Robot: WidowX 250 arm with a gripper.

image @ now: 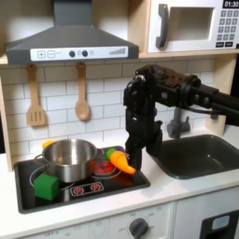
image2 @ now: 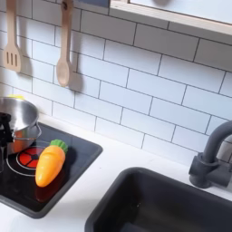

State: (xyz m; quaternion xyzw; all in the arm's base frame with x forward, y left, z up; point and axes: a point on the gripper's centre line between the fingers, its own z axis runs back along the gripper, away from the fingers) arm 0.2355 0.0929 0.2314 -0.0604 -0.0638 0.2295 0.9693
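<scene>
Gripper [image: 133, 161] points straight down over the toy stove [image: 56, 191] in the first exterior view, beside the orange carrot [image: 121, 164]. It is wide open, and it does not seem to hold anything. In both exterior views the carrot [image2: 49, 165] lies on the stove's right side, near the silver pot [image: 67, 159]. A green block [image: 46, 188] sits at the front.
</scene>
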